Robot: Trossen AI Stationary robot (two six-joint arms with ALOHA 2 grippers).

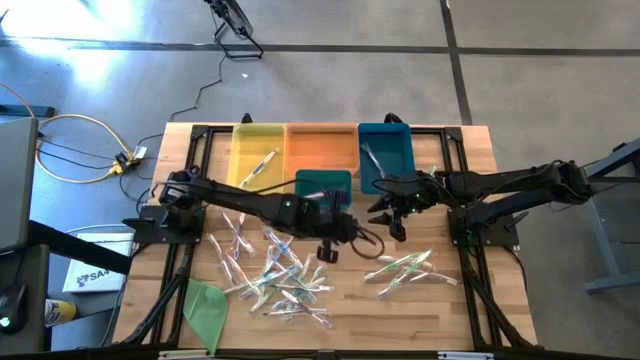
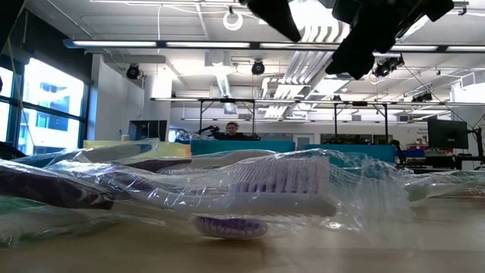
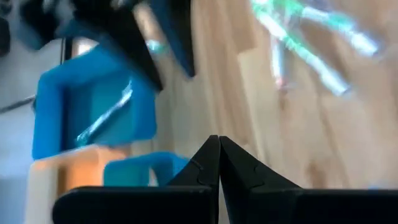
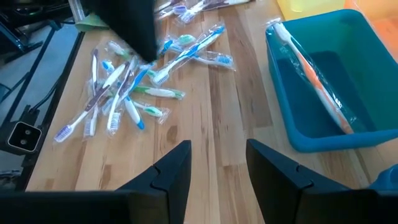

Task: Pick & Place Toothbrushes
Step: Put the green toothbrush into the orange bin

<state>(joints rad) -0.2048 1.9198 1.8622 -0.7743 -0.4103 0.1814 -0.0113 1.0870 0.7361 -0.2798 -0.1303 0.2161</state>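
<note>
At table centre, high view: left gripper (image 1: pixel 352 232), fingers pressed together, nothing between them
Right of centre: right gripper (image 1: pixel 393 213), jaws apart and empty, just below the blue bin (image 1: pixel 384 155)
Toothbrushes: main heap (image 1: pixel 272 275) lower left of the left gripper; small cluster (image 1: pixel 405 268) below the right gripper
Material: thin plastic sticks in crinkly clear wrap on pale wood table (image 1: pixel 470 300)
Binned: single brushes in yellow bin (image 1: pixel 258 155) and blue bin
Hard to make out: left wrist view blurred

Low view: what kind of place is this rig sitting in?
Likely a large open lab or workshop: exposed ceiling ducts, monitors and benches beyond the wooden table, a person seated at the back.
</note>
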